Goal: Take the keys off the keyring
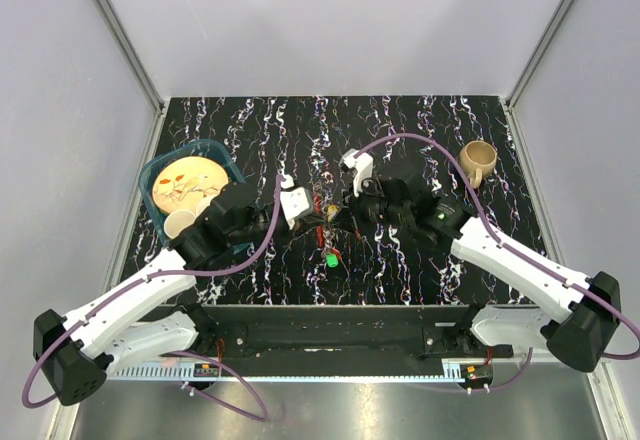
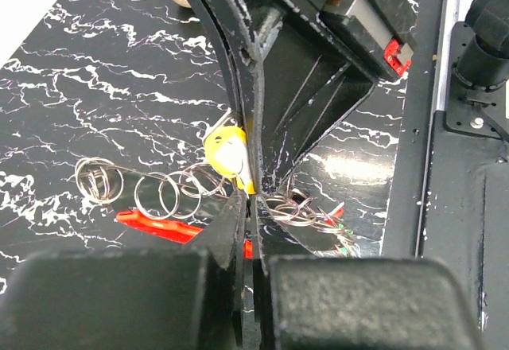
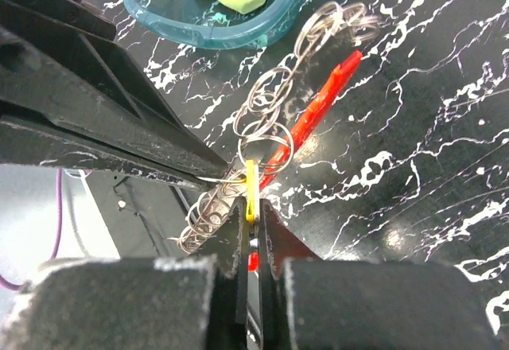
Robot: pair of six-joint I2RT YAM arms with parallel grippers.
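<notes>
The keyring is a chain of grey metal rings [image 2: 159, 195] with a red piece [image 2: 155, 224], and it hangs between my two grippers well above the table. My right gripper [image 3: 253, 207] is shut on a yellow-headed key [image 3: 251, 183] that is still on the rings [image 3: 270, 107]. My left gripper [image 2: 251, 196] is shut tip to tip against it and pinches a ring beside the key [image 2: 225, 153]. In the top view both grippers [image 1: 314, 210] [image 1: 338, 212] meet at the table's middle. A green-headed key [image 1: 331, 259] hangs on the rings just in front of them.
A teal basin [image 1: 160, 165] with a plate and a pale cup stands at the left, close behind my left arm. A tan mug [image 1: 478, 160] stands at the back right. The table's near edge and the arm mounts are in front of the grippers.
</notes>
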